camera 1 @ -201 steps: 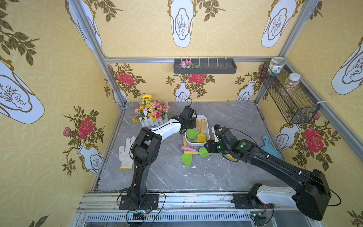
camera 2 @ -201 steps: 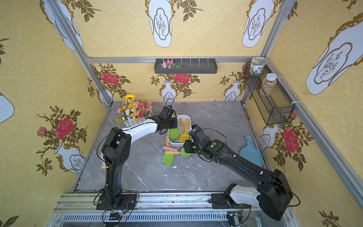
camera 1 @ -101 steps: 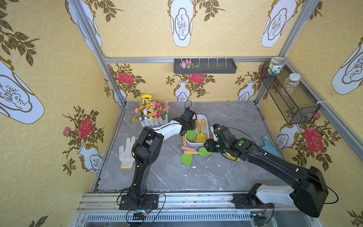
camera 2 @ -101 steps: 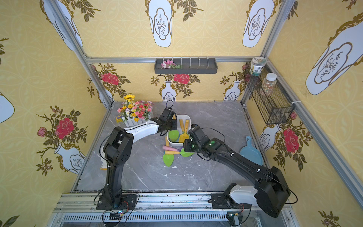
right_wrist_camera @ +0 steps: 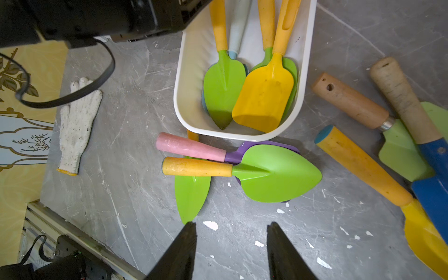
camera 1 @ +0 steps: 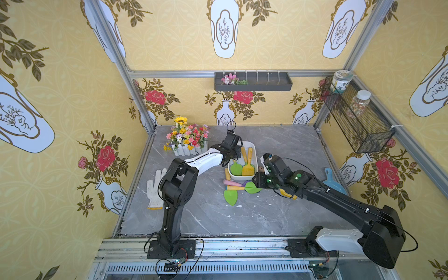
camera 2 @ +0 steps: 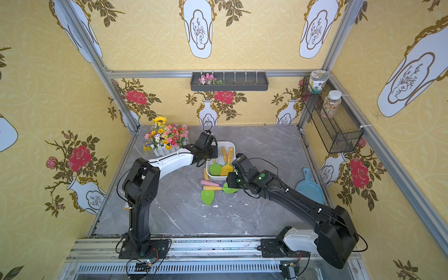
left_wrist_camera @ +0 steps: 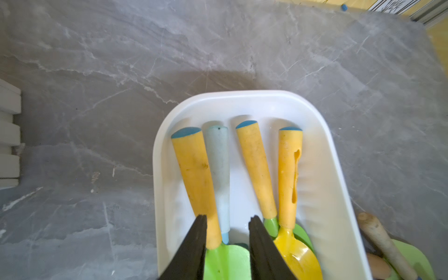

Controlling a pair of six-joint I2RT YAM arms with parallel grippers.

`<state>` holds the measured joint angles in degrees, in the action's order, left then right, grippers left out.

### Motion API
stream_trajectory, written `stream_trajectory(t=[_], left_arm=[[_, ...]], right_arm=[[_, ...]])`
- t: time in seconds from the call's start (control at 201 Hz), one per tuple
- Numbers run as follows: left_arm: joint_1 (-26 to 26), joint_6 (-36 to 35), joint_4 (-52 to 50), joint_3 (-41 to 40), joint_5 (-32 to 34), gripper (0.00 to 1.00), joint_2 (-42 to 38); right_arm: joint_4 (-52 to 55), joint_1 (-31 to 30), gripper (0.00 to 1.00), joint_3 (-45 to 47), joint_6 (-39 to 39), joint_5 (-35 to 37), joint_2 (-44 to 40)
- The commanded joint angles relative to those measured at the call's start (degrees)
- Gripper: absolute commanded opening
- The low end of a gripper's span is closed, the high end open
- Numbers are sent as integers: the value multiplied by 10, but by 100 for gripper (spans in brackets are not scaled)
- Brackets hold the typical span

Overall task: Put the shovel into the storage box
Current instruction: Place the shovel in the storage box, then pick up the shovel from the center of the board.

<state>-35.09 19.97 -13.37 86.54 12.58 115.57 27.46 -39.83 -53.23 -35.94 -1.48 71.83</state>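
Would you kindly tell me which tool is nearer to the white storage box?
Left. The left tool hangs directly over the storage box, above the shovel handles inside; the right tool hovers over bare table beyond the box's blade end.

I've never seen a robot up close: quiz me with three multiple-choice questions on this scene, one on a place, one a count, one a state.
1. How many shovel handles lie in the storage box? A two; B four; C six.
2. The right claw is: A open and empty; B shut on a shovel; C shut on the box's rim.
3. Where is the white glove? A on the table; B in the storage box; C in the right claw.
Answers: B, the left wrist view shows four; A, its jaws stand apart, holding nothing; A, it lies on the grey top.
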Motion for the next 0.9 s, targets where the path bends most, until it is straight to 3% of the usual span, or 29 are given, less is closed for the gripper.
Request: stream_trajectory(t=[0.0,0.244,0.892], left_arm=[[-2,2,4,-12,-24,35,-26],[-2,27,0,-59,-76,37,-105],[-7,87,14,-269,-135,38,-315]], right_arm=[[1,1,52,-7,2,9,-4],[4,4,54,-15,2,9,2],[40,20,54,-41,12,9,30]])
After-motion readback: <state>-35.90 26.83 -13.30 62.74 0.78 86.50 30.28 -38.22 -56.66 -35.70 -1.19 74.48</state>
